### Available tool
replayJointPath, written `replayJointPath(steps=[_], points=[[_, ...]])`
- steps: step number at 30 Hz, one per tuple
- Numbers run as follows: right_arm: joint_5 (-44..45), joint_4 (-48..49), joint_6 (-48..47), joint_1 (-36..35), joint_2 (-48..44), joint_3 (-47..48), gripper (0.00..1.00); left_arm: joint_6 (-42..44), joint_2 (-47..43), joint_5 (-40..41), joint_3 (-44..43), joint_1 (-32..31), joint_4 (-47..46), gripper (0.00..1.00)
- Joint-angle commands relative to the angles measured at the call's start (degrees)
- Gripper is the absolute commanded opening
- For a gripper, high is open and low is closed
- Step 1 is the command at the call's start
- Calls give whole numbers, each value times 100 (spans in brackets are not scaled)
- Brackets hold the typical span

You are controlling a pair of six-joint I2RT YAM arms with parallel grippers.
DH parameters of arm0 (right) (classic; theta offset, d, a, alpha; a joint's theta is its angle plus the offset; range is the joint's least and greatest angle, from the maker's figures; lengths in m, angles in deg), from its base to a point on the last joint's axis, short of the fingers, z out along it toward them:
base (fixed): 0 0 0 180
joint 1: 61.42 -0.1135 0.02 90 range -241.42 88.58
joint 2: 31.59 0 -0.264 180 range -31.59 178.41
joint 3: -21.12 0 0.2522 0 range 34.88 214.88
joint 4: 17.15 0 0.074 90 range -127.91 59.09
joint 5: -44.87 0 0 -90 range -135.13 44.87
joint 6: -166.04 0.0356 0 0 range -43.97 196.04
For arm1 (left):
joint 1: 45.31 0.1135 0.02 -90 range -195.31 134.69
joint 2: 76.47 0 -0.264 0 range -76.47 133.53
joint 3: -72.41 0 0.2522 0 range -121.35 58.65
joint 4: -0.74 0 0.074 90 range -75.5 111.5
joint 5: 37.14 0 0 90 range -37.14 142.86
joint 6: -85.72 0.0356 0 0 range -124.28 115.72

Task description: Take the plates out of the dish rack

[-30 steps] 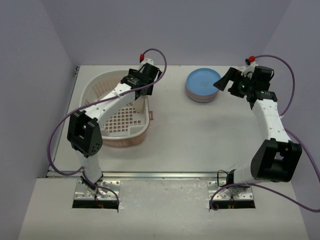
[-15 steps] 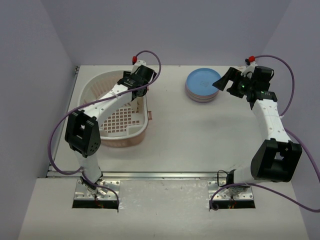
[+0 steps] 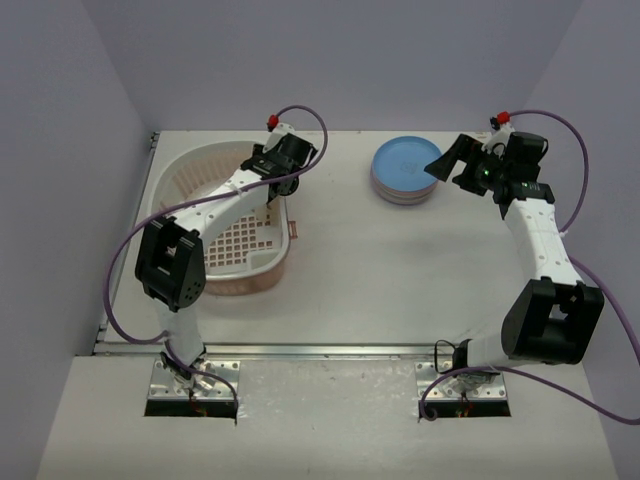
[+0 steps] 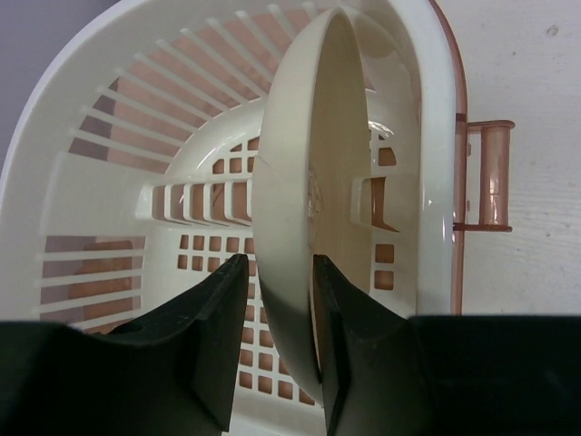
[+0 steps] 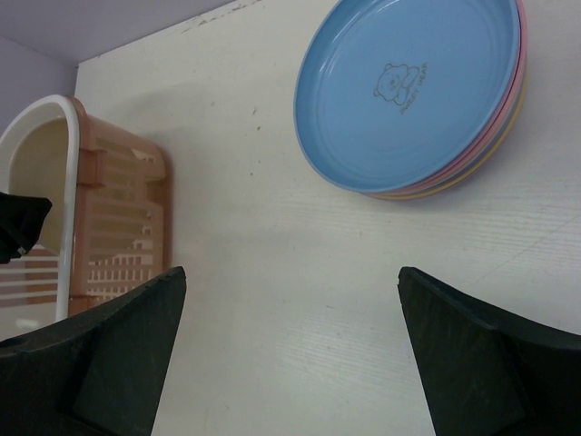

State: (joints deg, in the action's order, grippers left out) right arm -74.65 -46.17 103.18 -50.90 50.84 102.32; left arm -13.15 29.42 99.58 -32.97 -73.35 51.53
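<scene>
On the left side of the table (image 3: 400, 290) stands the dish rack (image 3: 200, 185), and the left arm reaches over it to its far right corner. Seen from the left wrist camera, one cream plate (image 4: 290, 163) stands upright on its edge inside the rack, close to the right wall and next to the pink side handle (image 4: 486, 173). The left gripper (image 4: 280, 272) has its two fingers nearly together on the lower rim of this plate, one finger against the back face and the other inside the hollow face, so it grips the cream plate. No other plate is visible on the grid floor of the rack. On the far right part of the table, well apart from the rack, lies the stack of plates (image 3: 405, 172). A blue plate (image 5: 408, 91) with a small bear drawing is on top, and pink and yellow rims show under it; how many plates are below I cannot tell. The right gripper (image 5: 289, 300) hangs just beside this stack on its right side, above the table surface. Its fingers are spread wide apart and there is nothing between them.
</scene>
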Motion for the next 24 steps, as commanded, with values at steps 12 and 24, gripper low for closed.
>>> replayJointPath(steps=[12, 24], points=[[-190, 322, -26, -15, -201, 76, 99, 924, -124, 1946, -141, -384, -385, 0], [-214, 322, -68, -15, -278, 29, 99, 3398, -55, 3189, 361, -984, -2634, 0]])
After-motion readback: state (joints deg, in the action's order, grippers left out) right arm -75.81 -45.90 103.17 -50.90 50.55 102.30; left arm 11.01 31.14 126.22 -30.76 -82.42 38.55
